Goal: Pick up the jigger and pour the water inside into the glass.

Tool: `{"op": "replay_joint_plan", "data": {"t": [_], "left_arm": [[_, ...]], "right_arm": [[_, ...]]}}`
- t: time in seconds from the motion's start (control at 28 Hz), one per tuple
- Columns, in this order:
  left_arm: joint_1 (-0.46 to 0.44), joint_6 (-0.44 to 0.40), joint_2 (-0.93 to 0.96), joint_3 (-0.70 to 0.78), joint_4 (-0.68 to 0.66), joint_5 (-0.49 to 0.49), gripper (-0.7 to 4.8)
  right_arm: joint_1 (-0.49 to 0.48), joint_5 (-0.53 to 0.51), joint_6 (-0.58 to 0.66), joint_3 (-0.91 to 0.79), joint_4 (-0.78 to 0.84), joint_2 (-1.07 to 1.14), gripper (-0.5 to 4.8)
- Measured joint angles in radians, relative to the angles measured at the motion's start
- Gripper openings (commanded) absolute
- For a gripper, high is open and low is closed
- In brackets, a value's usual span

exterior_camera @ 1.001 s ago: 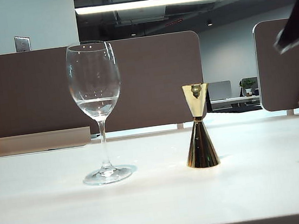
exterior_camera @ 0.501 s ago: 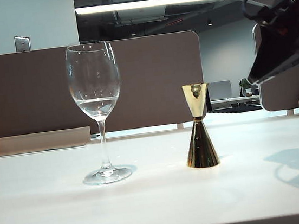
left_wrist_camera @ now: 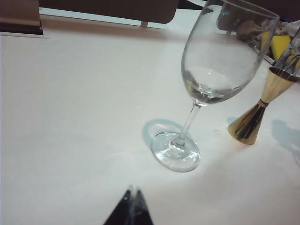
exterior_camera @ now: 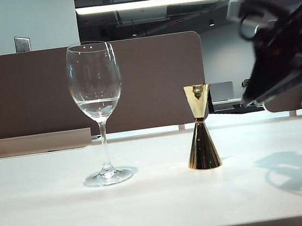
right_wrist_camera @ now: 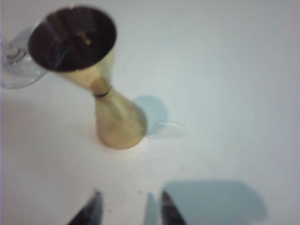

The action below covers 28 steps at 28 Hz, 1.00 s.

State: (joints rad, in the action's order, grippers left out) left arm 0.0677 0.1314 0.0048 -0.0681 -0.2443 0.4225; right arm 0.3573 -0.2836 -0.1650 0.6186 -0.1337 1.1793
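Right fingers (right_wrist_camera: 129, 208) lowered, parted, near jigger (right_wrist_camera: 101, 89)

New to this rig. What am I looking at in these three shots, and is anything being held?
It is a two-armed table robot; each arm ends in a two-finger gripper with a camera on its wrist.

The exterior view looks across the white table from a fixed camera. On it stand a wine glass holding a little water and, to its right, a gold jigger, upright and apart from the glass. The dark blurred shape at upper right is the right arm, above the table.

The right wrist view looks down on the jigger. The right gripper shows two fingertips parted, short of the jigger, holding nothing.

The left wrist view sees the glass and jigger from the other side. The left gripper has its tips together and holds nothing.

So nothing is held.
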Motion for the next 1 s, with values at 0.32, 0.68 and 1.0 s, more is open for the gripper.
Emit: {"op": "replay_joint_plan", "data": {"t": [0.32, 0.68, 1.0], "left_arm": [[0.0, 0.0, 0.0, 0.0, 0.0, 0.0, -0.05], [0.0, 0.0, 0.0, 0.0, 0.0, 0.0, -0.05], [0.0, 0.0, 0.0, 0.0, 0.0, 0.0, -0.05]], "right_arm": [[0.058, 0.0, 0.0, 0.0, 0.125, 0.128, 3.11], [0.058, 0.0, 0.021, 0.001, 0.348, 0.193, 3.11], [0.062, -0.027, 0.049, 0.002, 0.407, 0.243, 3.12]]}}
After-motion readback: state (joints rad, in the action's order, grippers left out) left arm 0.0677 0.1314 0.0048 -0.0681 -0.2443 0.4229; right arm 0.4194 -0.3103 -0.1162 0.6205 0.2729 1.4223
